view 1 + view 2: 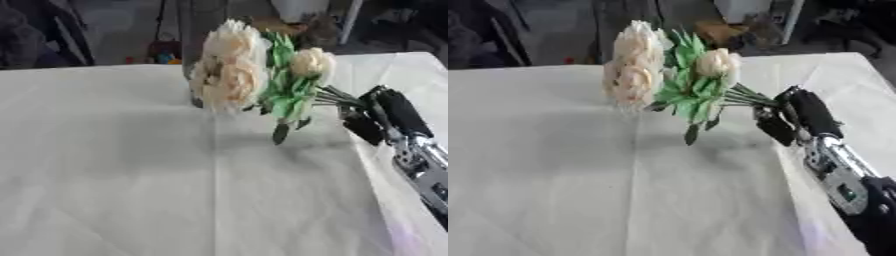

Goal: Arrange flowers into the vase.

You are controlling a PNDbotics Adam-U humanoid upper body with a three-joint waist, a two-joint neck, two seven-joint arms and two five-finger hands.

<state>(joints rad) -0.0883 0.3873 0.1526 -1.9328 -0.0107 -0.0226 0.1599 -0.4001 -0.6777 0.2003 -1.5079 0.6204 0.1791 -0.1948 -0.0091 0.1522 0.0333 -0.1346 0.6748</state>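
Observation:
My right hand (pixel 382 117) comes in from the right, its fingers curled round the green stems of a bunch of cream flowers (pixel 234 70). The bunch is held nearly level above the white table, blooms pointing left and green leaves (pixel 289 95) hanging under them. Behind the blooms stands a tall clear glass vase (pixel 199 30) at the table's far edge; the flowers cover its lower part. The flower heads are beside the vase, not inside it. My left hand shows in neither view.
A white cloth (pixel 157 170) covers the table, creased down the middle. A fold in the cloth runs down beside my right forearm. Dark clutter and furniture lie beyond the far edge.

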